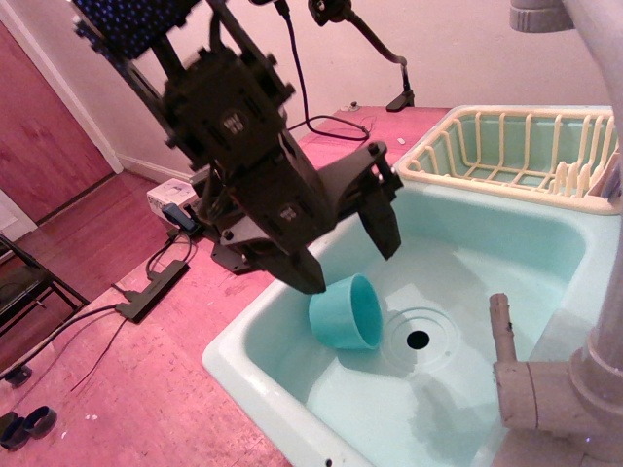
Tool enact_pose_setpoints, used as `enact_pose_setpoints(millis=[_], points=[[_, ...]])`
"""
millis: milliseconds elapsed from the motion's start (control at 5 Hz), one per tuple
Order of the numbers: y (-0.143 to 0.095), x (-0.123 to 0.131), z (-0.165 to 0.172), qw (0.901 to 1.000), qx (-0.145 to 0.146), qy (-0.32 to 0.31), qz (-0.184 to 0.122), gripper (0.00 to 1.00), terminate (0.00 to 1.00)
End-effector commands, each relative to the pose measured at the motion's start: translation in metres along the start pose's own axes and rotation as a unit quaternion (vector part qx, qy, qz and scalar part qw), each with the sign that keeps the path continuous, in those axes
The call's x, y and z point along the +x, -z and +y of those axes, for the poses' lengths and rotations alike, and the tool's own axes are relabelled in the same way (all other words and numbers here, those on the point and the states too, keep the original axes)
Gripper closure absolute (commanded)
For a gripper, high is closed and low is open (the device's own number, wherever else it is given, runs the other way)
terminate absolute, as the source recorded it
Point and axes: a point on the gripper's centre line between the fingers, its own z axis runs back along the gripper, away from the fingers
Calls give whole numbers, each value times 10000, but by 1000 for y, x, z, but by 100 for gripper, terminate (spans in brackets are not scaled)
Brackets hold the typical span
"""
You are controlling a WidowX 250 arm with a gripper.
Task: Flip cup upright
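Note:
The teal cup (345, 312) lies on its side on the floor of the pale aqua basin (487, 263), its open rim facing right toward the drain (418, 340). My black gripper (348, 265) hangs just above and slightly behind the cup, open and empty. One finger (302, 270) ends at the cup's upper left edge, the other finger (382, 219) is up to the right. I cannot tell whether the near fingertip touches the cup.
A cream dish rack (516, 156) stands at the basin's back right. A grey faucet and pipe (560, 379) fill the right foreground. The pink counter (146, 389) surrounds the basin, with cables and a black stand base (243, 255) behind the gripper.

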Motion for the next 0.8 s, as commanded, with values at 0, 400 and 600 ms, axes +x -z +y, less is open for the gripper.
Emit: enact_pose_setpoints(millis=[0,400,600], points=[[7,9,0,9996,-141,70,-239,0,0],[30,16,-8,9983,-559,138,-36,0,0],[37,12,-10,9973,-728,37,73,0,0]])
